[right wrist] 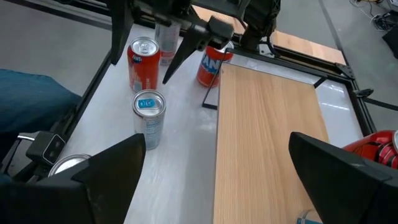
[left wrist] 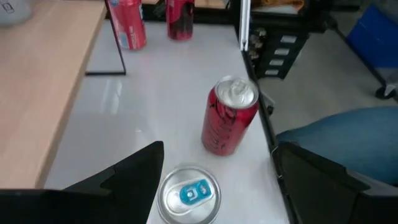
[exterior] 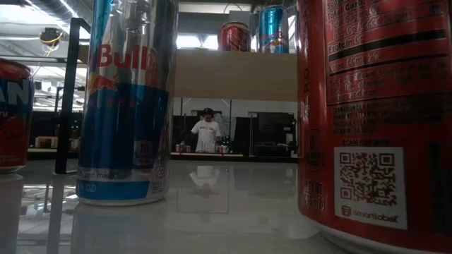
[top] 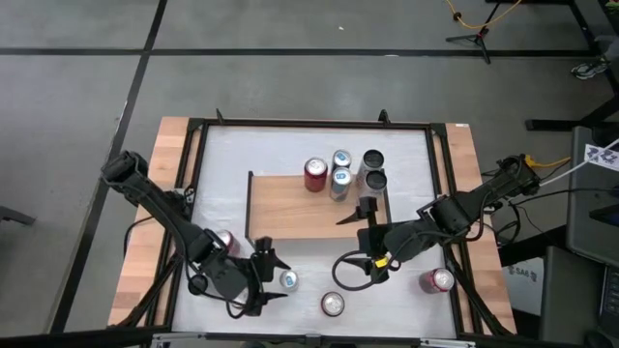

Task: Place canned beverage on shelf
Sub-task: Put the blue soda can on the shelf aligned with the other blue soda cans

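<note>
wood-topped shelf (top: pixel 314 208) on thin black legs stands mid-table on the white tabletop (top: pixel 290 150), far wider than any can. five cans grouped on its far edge: a red can (top: pixel 315 175), two blue-and-silver slim cans (top: pixel 340 171), two dark-topped cans (top: pixel 374 169). on the tabletop, near side: a blue-tabbed slim can (top: pixel 288 280) just beside the left gripper (top: pixel 263 274); a silver-topped red can (top: pixel 332 304) between the two arms near the front edge; another red can (top: pixel 225 242) close against the left arm, behind that gripper; a red can (top: pixel 437 280) toward the right front corner. left gripper well above the front left of the table, fingers spread apart, holding nothing; in its wrist view the blue-tabbed can (left wrist: pixel 188 193) sits just ahead between the finger tips, the silver-topped red can (left wrist: pixel 228 123) beyond it. right gripper (top: pixel 366 217) reaches over the shelf's near right corner, fingers spread wide, empty; its wrist view looks along the wooden board (right wrist: pixel 267 137) toward the left gripper (right wrist: pixel 193 37). low view: blue-and-silver can (exterior: pixel 131 99) and red can (exterior: pixel 374 113) loom close; the shelf board (exterior: pixel 233 74) behind them, cans on top. a person in a white shirt (exterior: pixel 207 134) stands far back in the room.
</note>
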Robot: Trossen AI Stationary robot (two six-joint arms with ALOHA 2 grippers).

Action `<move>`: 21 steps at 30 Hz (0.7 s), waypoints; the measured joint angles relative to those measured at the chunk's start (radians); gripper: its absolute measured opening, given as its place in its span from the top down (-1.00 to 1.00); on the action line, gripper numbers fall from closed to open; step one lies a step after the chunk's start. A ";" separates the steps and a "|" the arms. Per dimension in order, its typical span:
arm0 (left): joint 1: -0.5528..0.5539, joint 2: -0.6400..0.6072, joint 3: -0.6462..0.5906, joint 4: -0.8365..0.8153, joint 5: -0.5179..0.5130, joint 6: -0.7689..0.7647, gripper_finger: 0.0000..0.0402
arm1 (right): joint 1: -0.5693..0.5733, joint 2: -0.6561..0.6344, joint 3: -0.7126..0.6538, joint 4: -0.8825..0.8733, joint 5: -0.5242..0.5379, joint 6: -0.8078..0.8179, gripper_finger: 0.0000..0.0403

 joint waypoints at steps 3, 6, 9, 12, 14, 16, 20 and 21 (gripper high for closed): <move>0.000 0.029 0.000 -0.004 0.005 0.005 -0.53 | 0.000 0.000 0.000 0.000 -0.001 0.000 -0.91; 0.001 0.060 0.000 -0.009 0.006 0.005 -0.53 | 0.000 0.000 0.000 0.000 -0.002 0.000 -0.91; 0.002 0.081 -0.001 -0.020 0.002 0.005 -0.53 | 0.000 0.000 0.000 0.000 -0.002 0.000 -0.91; 0.004 0.087 -0.001 -0.038 -0.004 0.005 -0.53 | 0.000 0.000 0.000 0.000 -0.003 0.000 -0.91; 0.007 0.096 -0.001 -0.040 -0.006 0.005 -0.53 | 0.000 0.000 0.000 0.000 -0.003 0.000 -0.91; 0.008 0.103 -0.001 -0.044 -0.005 0.005 -0.53 | 0.000 0.000 0.000 0.000 -0.003 0.000 -0.91; 0.008 0.112 -0.001 -0.054 -0.006 0.005 -0.53 | 0.000 0.000 0.000 0.000 -0.003 0.000 -0.91; 0.010 0.112 -0.001 -0.064 -0.006 0.004 -0.53 | 0.000 0.000 0.000 0.000 -0.005 0.000 -0.91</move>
